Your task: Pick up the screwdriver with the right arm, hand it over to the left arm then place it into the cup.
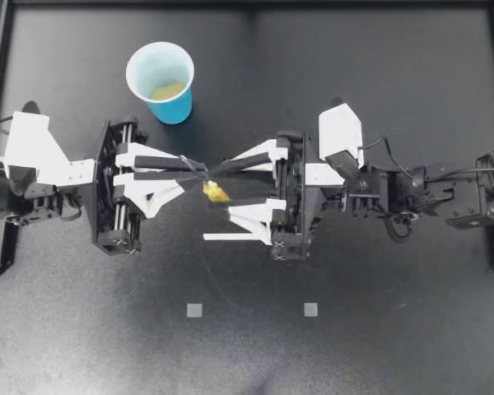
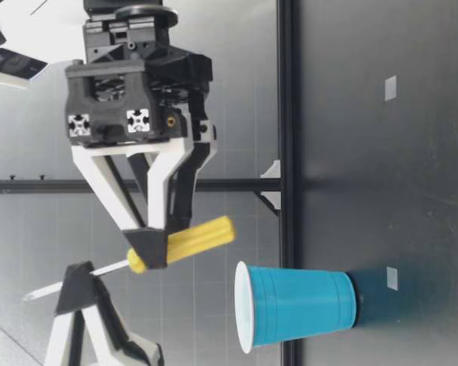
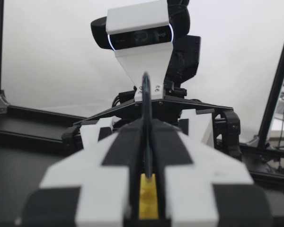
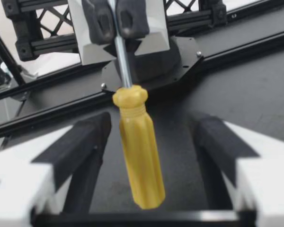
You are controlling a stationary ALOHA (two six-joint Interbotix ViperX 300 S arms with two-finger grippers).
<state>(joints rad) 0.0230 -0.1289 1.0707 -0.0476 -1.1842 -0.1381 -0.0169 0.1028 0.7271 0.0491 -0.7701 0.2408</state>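
Screwdriver [image 1: 216, 193] with a yellow ribbed plastic handle and a thin steel shaft hangs clear of the dark counter [image 1: 354, 329], between my two pincers. From above, my left pincer [image 1: 201, 171] is pinched narrow onto the shaft, while my right pincer [image 1: 221, 189] stands wide around the handle.

The low view adds the tilt: tip up, handle [image 2: 191, 239] down, its lower end about level with the rim of the upright blue plastic cup [image 2: 298, 305] on the counter. There a black right fingertip overlaps the handle and seems to touch it. The right wrist view shows otherwise: both fingers [image 4: 85, 142] stand apart from the handle [image 4: 138, 156], with counter showing on either side. Beyond it, the left pincer's black pads [image 4: 100, 19] clamp the shaft. The left wrist view shows the shaft [image 3: 146, 94] rising between closed fingers, with yellow below.
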